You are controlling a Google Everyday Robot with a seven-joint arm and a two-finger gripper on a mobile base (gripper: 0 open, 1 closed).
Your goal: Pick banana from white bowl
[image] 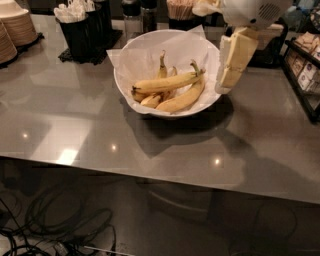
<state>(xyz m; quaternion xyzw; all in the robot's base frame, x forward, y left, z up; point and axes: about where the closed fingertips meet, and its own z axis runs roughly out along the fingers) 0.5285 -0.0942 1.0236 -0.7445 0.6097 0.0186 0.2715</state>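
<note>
The white bowl (125, 75), wide and lined with crinkled white paper, stands on the grey table in the middle of the camera view. Several bananas lie in it. The long, nearly straight banana (167, 82) lies on top, dark tip to the left and stem to the right. A more curved banana (184, 99) lies just in front of it, and shorter ones sit underneath. My gripper (226, 84) hangs pointing down just outside the bowl's right rim, near the banana's stem end. It holds nothing.
Stacked tan paper plates (15, 27) stand at the far left. A black holder with white packets (80, 27) and shakers (142, 12) stand behind the bowl. A dark rack (302, 70) is at the right. The table's front edge runs below, with cables (55, 225) on the floor.
</note>
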